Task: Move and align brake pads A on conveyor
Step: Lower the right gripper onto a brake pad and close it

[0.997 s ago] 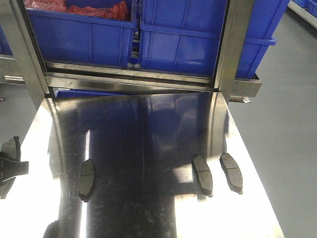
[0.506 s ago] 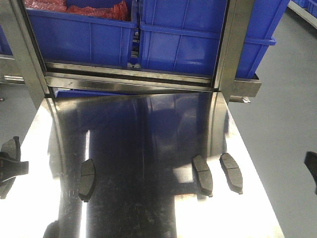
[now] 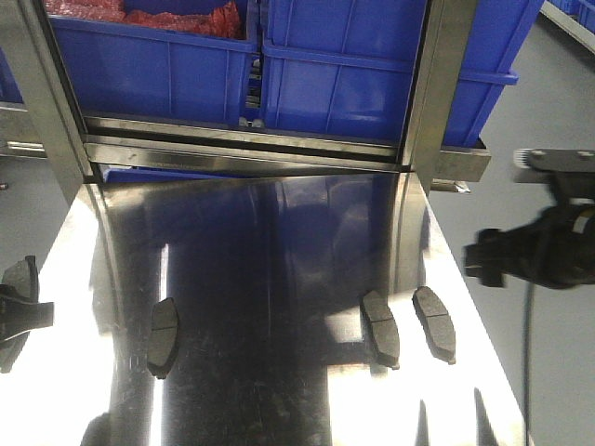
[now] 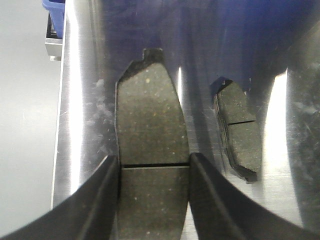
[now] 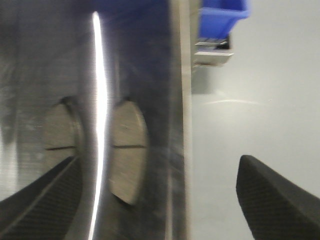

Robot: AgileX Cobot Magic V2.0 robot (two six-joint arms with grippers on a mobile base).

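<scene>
**Operator:** Starting with left wrist view: report finger state and pad location.

**Technician:** Note left gripper (image 4: 153,159) clamped on held pad (image 4: 150,110), with fingers (image 4: 97,200) pressed against both long edges, level with centre groove. Read friction face up, tab end toward 12 o'clock. Cannot tell whether lifted or resting on steel table (image 4: 80,125). Find second pad (image 4: 239,130) at 3 o'clock of held pad, apart from it, face up. Find table edge at 9 o'clock.

**Operator:** Proceed to right wrist view.

**Technician:** Expect blur. Note right gripper (image 5: 160,165) with fingers (image 5: 272,200) spread wide, pinching nothing: one at 7 o'clock over table, one at 5 o'clock over floor (image 5: 250,100). Find third pad (image 5: 60,140) and fourth pad (image 5: 127,150) side by side on table at 9 to 10 o'clock of gripper, fourth pad nearest table edge.

**Operator:** Confirm in front view.

**Technician:** Locate second pad (image 3: 163,336) at 8 o'clock of table. Locate third pad (image 3: 381,328) and fourth pad (image 3: 435,323) at 4 o'clock, near each other, not touching. Find left gripper at 9 o'clock frame edge. Find right arm (image 3: 548,251) at 3 o'clock, outside table edge, blurred. Find blue bins (image 3: 344,74) at 12 o'clock.
</scene>
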